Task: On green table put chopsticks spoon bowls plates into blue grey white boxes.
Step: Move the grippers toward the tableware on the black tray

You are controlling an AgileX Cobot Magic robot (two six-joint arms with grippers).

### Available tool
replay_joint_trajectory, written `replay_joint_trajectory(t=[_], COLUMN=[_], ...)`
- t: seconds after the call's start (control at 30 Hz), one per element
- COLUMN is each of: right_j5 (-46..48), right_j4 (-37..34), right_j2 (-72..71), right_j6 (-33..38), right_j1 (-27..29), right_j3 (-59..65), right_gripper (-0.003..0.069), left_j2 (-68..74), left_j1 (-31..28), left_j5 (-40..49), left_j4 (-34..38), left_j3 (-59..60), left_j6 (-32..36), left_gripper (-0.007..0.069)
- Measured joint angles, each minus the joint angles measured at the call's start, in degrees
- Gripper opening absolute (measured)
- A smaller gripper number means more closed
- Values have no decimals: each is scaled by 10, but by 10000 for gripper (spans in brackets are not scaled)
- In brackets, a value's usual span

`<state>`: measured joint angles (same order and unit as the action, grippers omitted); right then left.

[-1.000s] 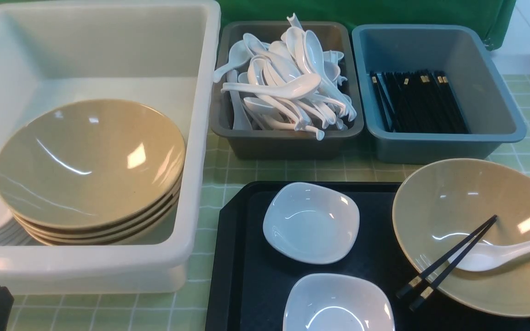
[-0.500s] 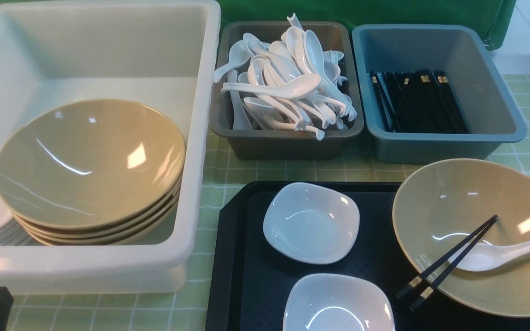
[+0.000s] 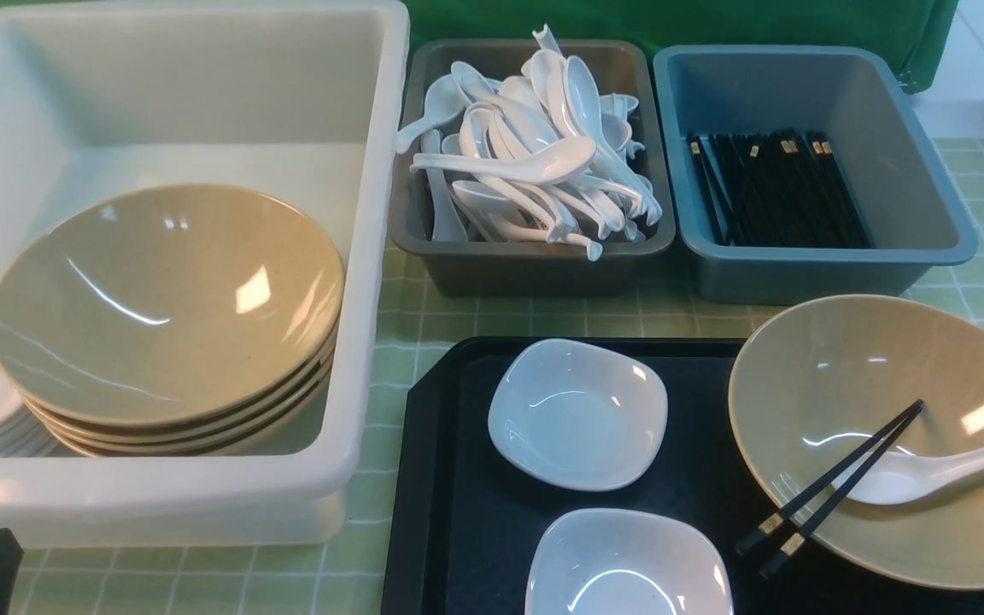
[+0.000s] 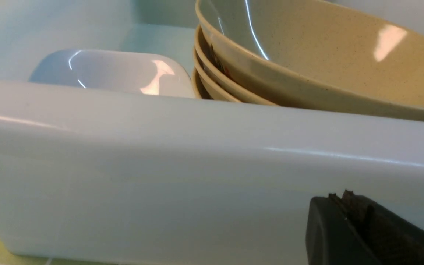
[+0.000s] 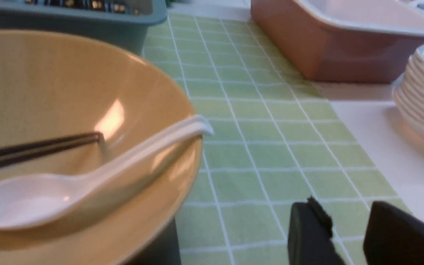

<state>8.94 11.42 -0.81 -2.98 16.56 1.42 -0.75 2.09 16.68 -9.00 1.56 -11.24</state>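
Chopsticks (image 3: 829, 478) lie with a white spoon (image 3: 919, 474) in the tan bowl (image 3: 842, 376) at the right end of the black tray (image 3: 458, 478), near two small white dishes (image 3: 577, 414). Behind them stand the white box (image 3: 372, 256) holding stacked bowls (image 3: 167, 307), the grey box (image 3: 535, 269) and the blue box (image 3: 808, 273). The right gripper (image 5: 348, 239) is beside the tan bowl, fingers apart and empty. The left gripper (image 4: 363, 232) is just beside the white box; its fingers are together.

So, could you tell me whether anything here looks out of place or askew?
The spoons are heaped above the rim of the grey box, one handle hanging over its front edge. In the tan bowl, the chopsticks and a spoon poke out past the rim. Nothing looks spilled or broken.
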Motion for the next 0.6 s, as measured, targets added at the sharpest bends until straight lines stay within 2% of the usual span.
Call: replay_joint_trajectory(t=[0.1,0.2,0.43,0.47,0.5,0.53,0.57,0.6], right_j5=[-81,-112,-122,-130,-147,-147,-186,-191], right_j4=[0,0,0,0,-3,-2,-6,-6], right_j2=[0,0,0,0,0,0,0,0], right_j6=[0,0,-4,-19,-66,-66,-164,-173], right_j1=[0,0,0,0,0,0,0,0], right_j3=[2,2,2,2,2,2,2,2], right_gripper=[236,236,236,236,236,236,236,236], left_j2=[0,0,0,0,0,0,0,0], left_j1=[0,0,0,0,0,0,0,0], left_j5=[-98,-167,-243,-261,-287,-292,-343,-350], left_j4=[6,6,6,6,10,12,21,23], left_j3=[0,0,0,0,0,0,0,0], left_j6=[-2,-2,-5,-14,-34,-38,-79,-83], left_gripper=[-1,-1,-1,-1,-1,-1,-1,-1])
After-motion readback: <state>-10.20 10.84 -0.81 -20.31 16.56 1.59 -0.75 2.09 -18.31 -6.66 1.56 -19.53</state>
